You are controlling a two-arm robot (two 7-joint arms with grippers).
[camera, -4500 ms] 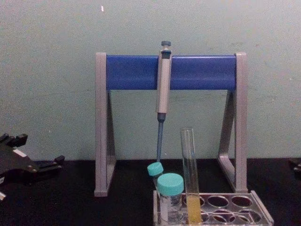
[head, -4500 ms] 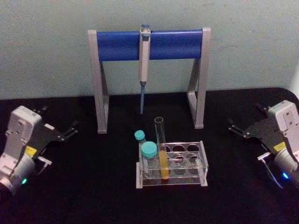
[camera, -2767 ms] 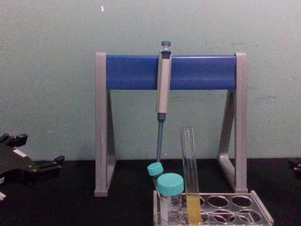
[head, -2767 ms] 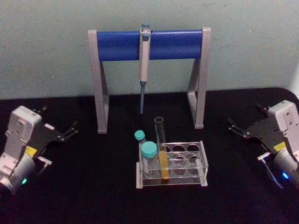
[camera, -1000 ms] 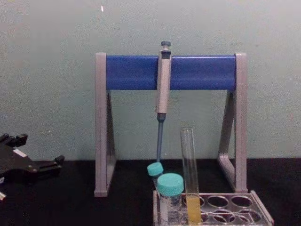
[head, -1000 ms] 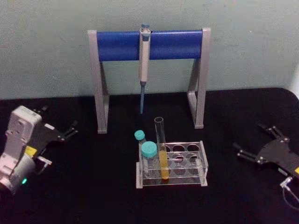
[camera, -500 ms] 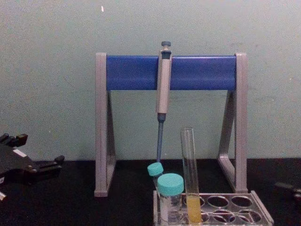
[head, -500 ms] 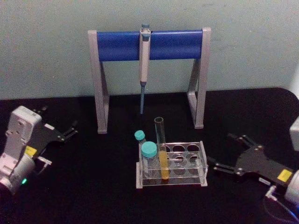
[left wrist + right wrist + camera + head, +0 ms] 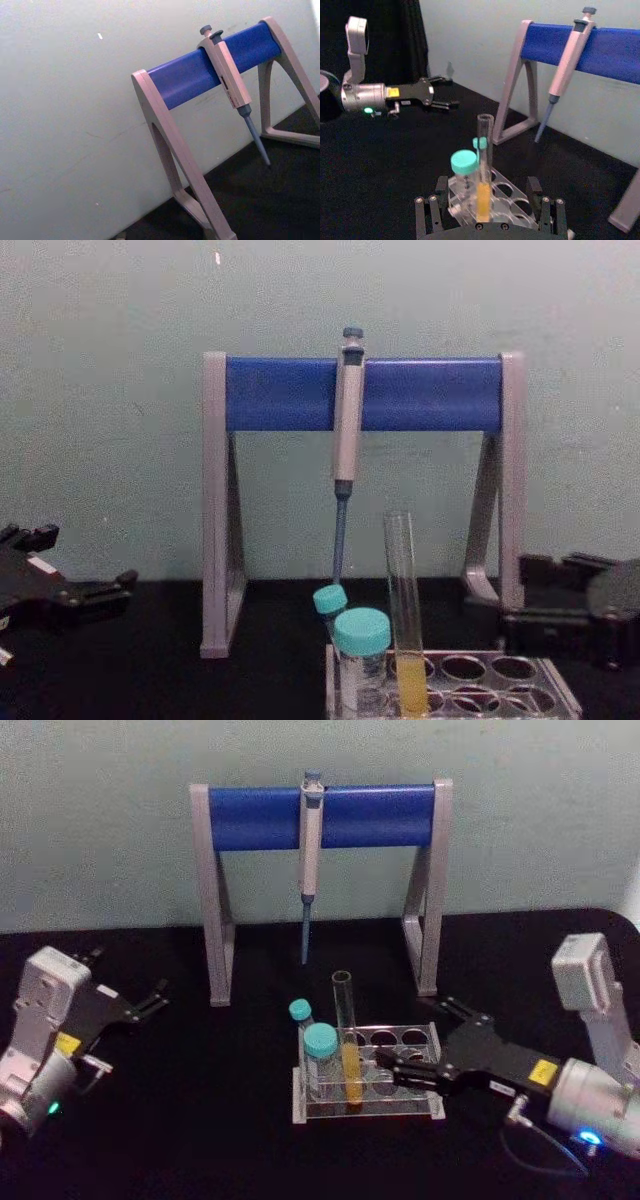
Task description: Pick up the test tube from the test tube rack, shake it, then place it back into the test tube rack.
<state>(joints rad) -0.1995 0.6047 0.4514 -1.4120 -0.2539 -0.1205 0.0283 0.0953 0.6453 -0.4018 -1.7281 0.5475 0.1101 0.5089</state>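
Hovering over the low clear plastic test tube rack (image 9: 432, 1108), right gripper (image 9: 411, 1034) is spread, seemingly clear of the tall glass, yellow-filled test tube (image 9: 345, 1025); left gripper (image 9: 453, 92) parked leftward, also spread.

A pipette (image 9: 309, 830) hangs on the blue-and-grey stand (image 9: 258, 817); two teal-capped vials (image 9: 320, 1042) stand upright.

dim, even light; the black table (image 9: 200, 1140) swallows shadows, the wall (image 9: 100, 830) glows softly.
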